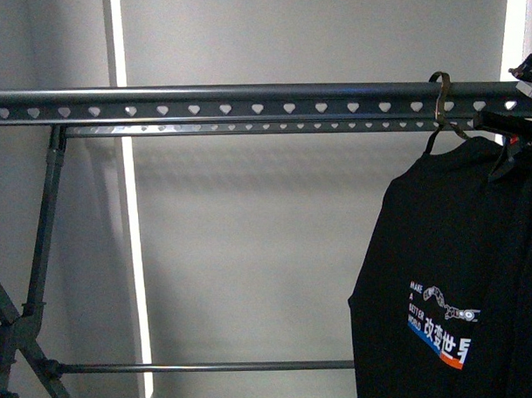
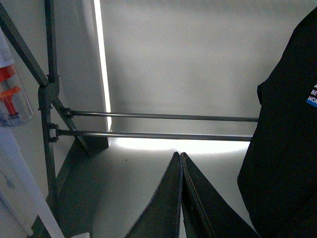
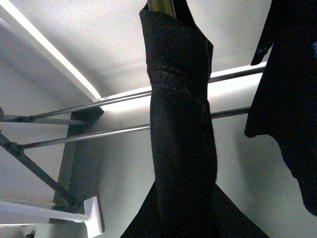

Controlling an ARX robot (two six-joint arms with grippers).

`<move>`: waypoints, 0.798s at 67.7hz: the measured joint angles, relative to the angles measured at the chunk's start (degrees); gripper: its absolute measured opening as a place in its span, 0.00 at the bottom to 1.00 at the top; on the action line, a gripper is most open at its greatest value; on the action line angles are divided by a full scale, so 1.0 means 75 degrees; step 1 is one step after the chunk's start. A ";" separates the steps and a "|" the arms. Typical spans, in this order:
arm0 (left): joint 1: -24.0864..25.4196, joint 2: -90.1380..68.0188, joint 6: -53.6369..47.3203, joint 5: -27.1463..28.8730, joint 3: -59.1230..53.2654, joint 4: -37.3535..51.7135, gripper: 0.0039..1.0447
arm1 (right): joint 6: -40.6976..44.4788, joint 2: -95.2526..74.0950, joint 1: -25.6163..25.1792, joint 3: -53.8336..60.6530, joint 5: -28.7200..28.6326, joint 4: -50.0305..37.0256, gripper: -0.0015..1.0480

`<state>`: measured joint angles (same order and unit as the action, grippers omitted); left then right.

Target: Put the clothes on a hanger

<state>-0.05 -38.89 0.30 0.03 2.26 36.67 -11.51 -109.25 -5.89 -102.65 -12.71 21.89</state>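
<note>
No table in view, so I'm placing things by the rack. The hanger [image 1: 245, 104], the grey rail with the heart holes, runs across the top. The clothes [image 1: 443, 271] hang below its right end, print facing out, on a brass wire hanger [image 1: 439, 97] whose hook sits over the rail.

Left gripper [image 2: 181, 163]: fingers pressed together, holding nothing, low and well clear of the tee near the rack's lower bars [image 2: 163, 125].

Right gripper [image 1: 506, 121]: up just under the rail, right beside the hook. In its wrist view a twisted band of black fabric [image 3: 181, 124] covers the fingertips. I can't tell whether it's pinching or loose.

More black cloth [image 3: 287, 89] hangs just past it, likely the second tee.

Risks as I see them:
- The fabric band looks wound tight. If the gripper is still clamped and pulls away, it could drag the tee sideways and lift the hook off the rail.
- The hook only rests on top of the rail, so a nudge from the arm could unseat it.
- Neighbouring cloth is close enough to snag on the way out.
</note>
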 joint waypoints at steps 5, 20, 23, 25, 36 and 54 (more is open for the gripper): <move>0.0000 0.0280 -0.0012 0.0009 -0.0160 -0.0128 0.03 | 0.0140 -0.0003 -0.0003 0.0230 0.0073 -0.0245 0.11; 0.0000 0.1445 -0.0020 0.0003 -0.0160 -0.1157 0.03 | 0.0487 0.0443 0.0012 0.1411 0.0230 -0.1594 0.52; 0.0000 0.1606 -0.0020 0.0003 -0.0163 -0.1317 0.03 | 0.0504 0.0635 0.0009 0.1667 0.0239 -0.1900 0.59; 0.0000 0.1725 -0.0020 0.0003 -0.0163 -0.1437 0.03 | 0.0501 0.0804 0.0009 0.1880 0.0254 -0.2162 0.64; 0.0000 0.2314 -0.0020 0.0003 -0.0163 -0.1988 0.03 | 0.0554 0.2256 0.0035 0.3523 0.0303 -0.4077 0.91; 0.0000 0.3139 -0.0023 0.0003 -0.0163 -0.2804 0.03 | 0.0221 0.6053 0.0428 0.7688 0.0256 -0.6414 0.93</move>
<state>-0.05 -15.35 0.12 0.05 1.04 15.64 -9.85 -63.86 -2.68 -44.99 -10.79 -26.22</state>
